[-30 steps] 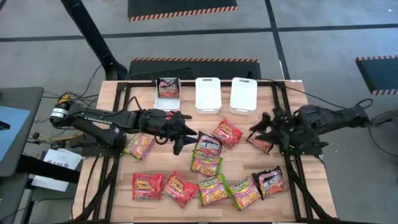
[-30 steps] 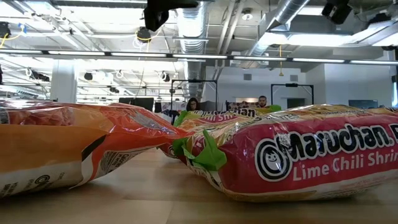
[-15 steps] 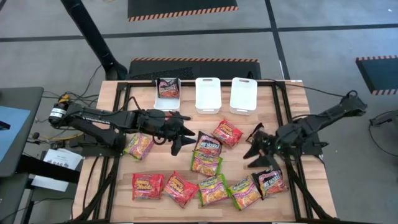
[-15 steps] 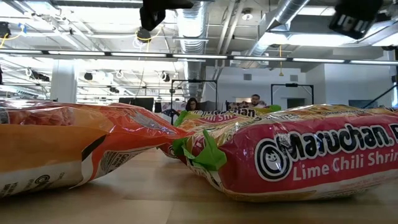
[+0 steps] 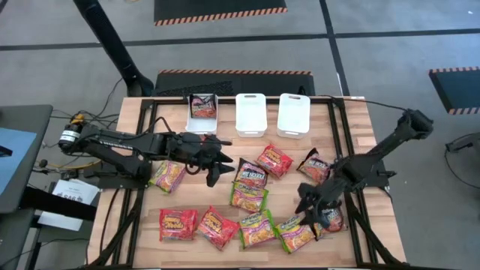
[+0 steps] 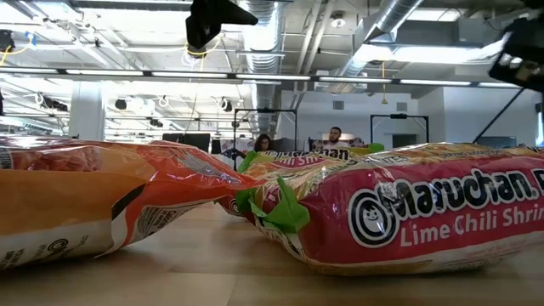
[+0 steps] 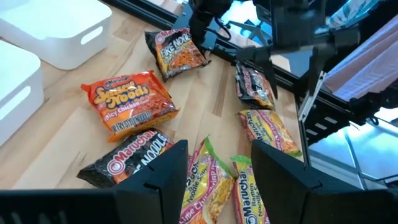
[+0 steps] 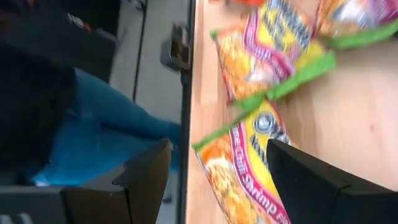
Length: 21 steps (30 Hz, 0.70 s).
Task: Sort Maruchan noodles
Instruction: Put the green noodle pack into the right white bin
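Several Maruchan noodle packets lie flat on the wooden table. Among them are a dark one (image 5: 251, 174), a red-orange one (image 5: 275, 160), another dark one (image 5: 315, 166) and a near row of red and green ones (image 5: 256, 229). One dark packet (image 5: 201, 103) sits in the leftmost white bin. My left gripper (image 5: 217, 163) hovers open left of the middle dark packet (image 7: 127, 162), touching nothing. My right gripper (image 5: 307, 204) is open above a green packet (image 8: 249, 168) in the near row, with that packet showing between its fingers. It also touches nothing.
Two more white bins (image 5: 250, 114) (image 5: 293, 114) stand at the far edge beside the leftmost one. A black frame rail (image 5: 352, 202) runs along the table's right side, close to my right arm. Bare wood (image 5: 289, 191) shows at the table's middle.
My right gripper has swung from beside the right-hand dark packet toward the table's near edge. It has sunk and tipped downward, and now stands over the green packets of the near row, still open. The dark packet it left is in full view.
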Available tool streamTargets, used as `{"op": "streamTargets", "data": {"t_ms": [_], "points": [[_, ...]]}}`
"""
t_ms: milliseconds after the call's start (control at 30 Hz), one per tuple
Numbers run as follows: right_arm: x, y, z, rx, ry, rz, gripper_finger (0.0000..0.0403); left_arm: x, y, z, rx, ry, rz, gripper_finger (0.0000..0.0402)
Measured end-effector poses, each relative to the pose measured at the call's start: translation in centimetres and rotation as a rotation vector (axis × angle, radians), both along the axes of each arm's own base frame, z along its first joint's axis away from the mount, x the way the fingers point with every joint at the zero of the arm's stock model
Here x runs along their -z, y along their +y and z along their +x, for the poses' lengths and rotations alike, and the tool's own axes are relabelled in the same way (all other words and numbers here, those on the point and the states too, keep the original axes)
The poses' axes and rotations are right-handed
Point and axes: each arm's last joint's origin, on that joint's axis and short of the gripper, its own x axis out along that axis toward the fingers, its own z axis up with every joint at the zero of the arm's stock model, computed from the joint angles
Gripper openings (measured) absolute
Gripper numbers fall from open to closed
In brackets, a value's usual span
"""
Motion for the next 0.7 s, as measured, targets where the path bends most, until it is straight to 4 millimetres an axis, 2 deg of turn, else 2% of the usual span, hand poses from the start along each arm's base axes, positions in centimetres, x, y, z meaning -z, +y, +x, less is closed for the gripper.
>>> {"op": "streamTargets", "data": {"t_ms": [200,367,567,700], "points": [[2.0,1.7,0.3,-0.081,0.055,-0.093,0.0292,0.0,0.0,0.0,-0.005,0.001,-0.012,0.0162],[2.7,3.0,1.1,-0.188,0.037,-0.213,0.0292,0.0,0.0,0.0,-0.017,0.0,-0.009,0.0162],[3.6,3.8,2.3,-0.271,0.065,-0.423,0.0292,0.0,0.1,0.0,-0.047,-0.001,-0.03,0.0162],[4.4,4.1,3.2,-0.293,0.07,-0.485,0.0292,0.0,0.1,0.0,-0.053,0.002,-0.044,0.0162]]}}
